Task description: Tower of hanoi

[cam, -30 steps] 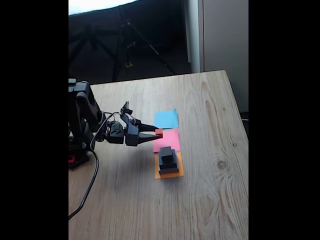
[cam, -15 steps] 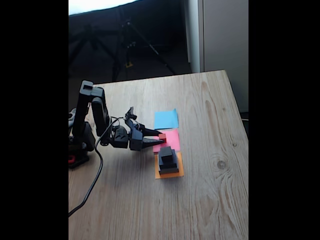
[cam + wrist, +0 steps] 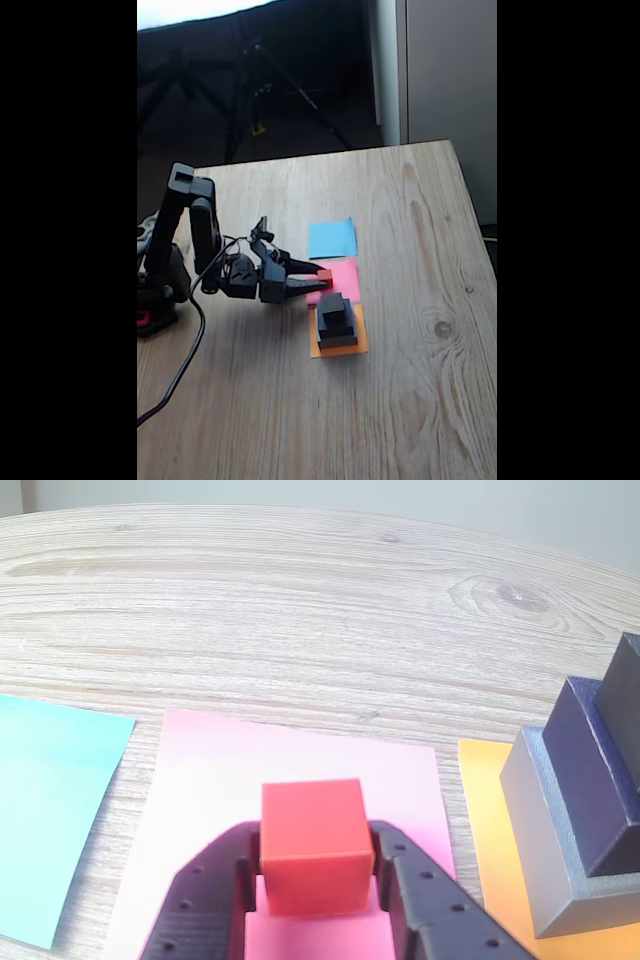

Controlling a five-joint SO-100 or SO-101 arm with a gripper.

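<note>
My gripper (image 3: 315, 865) is shut on the tiny red cube (image 3: 314, 842), holding it just over the pink paper square (image 3: 300, 810). In the fixed view the gripper (image 3: 320, 279) reaches from the left, its tips with the red cube (image 3: 324, 275) at the pink square's (image 3: 340, 280) left edge. To the right in the wrist view, a stack stands on the orange square (image 3: 500, 840): a large grey block (image 3: 545, 825) under a medium black block (image 3: 590, 780), with a small black cube (image 3: 625, 695) on top. The same stack (image 3: 336, 322) shows in the fixed view.
A blue paper square (image 3: 332, 238) lies beyond the pink one, seen at the left in the wrist view (image 3: 50, 800). The arm's base (image 3: 160, 285) and its cable (image 3: 185, 365) sit at the table's left. Bare wooden table (image 3: 430, 400) spreads right and near.
The arm has stretched forward and lowered, carrying the red cube down to the pink square's left edge. The stack on the orange square has not moved.
</note>
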